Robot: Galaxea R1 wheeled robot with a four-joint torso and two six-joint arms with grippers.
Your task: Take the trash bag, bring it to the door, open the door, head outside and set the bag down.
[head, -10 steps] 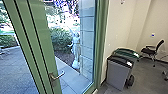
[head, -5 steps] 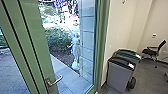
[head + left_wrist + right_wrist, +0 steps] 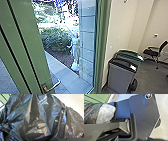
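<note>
Trash bag is bunched up close to the left wrist camera, creased and glossy, likely kept near the body so that it travels with the robot; the state of either grip, wide, narrow or closed on plastic, I cannot tell. By the right wrist, dark plastic lies near the robot's dark plate. Further out stands the green-framed door, its lever handle low in the head view, probably the part to work next. Two bins sit beside the wall, perhaps to leave the doorway free. Through the glass: paving, a bush, a pale statue.
</note>
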